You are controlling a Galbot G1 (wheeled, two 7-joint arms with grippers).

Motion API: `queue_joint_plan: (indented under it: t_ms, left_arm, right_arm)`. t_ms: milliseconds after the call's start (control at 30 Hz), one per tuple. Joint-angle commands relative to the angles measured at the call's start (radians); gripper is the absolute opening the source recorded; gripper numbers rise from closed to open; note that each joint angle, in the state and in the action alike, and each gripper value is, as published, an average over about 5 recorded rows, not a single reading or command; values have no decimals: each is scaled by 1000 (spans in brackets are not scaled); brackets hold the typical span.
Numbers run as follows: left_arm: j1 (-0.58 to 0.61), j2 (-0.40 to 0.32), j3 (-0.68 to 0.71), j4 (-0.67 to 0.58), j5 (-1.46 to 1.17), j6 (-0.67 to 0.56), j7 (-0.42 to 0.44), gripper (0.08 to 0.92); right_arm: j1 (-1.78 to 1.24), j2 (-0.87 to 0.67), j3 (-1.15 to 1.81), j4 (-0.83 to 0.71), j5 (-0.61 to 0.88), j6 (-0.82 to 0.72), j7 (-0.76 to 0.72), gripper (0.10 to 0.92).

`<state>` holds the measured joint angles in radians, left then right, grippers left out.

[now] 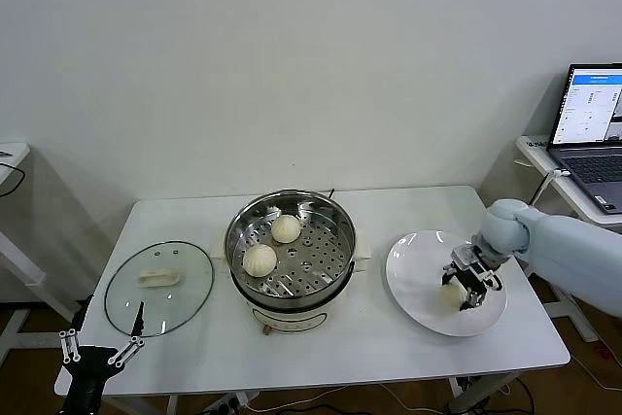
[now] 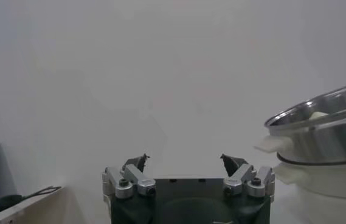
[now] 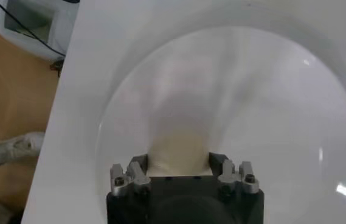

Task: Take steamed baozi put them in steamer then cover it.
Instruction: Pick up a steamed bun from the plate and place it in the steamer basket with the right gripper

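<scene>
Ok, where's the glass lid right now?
In the head view, the glass lid lies flat on the table's left side, beside the steamer, just beyond the parked open left hand.

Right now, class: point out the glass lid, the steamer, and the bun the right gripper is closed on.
glass lid (image 1: 185, 291), head view, bare glass beside its handle.
steamer (image 1: 335, 218), head view, steel rim at its right side.
bun (image 3: 179, 152), right wrist view, dough top between the closed fingers, on the white plate (image 3: 270, 91).

Head camera overlooks the table (image 1: 389, 357); right wrist camera hovers close above the plate (image 3: 270, 79).
</scene>
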<state>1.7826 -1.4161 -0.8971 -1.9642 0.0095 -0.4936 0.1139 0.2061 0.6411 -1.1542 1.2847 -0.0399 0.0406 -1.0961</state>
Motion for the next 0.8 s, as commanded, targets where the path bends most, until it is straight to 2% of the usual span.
queue_joint_plan:
  t_ms: [33,167,233,500,800]
  left_arm:
    - [1,3,3,-4,1,3,-1,823]
    - [2,0,7,-19,0,9,-8,823]
    - [4,-4,8,-31,-1,12,-11,823]
    - [15,-11,8,-57,-6,9,-15,823]
    - [26,-6,-9,-71,-22,1,-13,823]
  right_arm:
    - [232,93,110,82,0,250,-109,665]
    - [435,215,16,116,153,334,-97,674]
    - [505,277,-12,131,181,368,-89,677]
    - [536,471,-10,205,84,474,-75,673]
    - [424,525,-89,242,-95,598,-34,670]
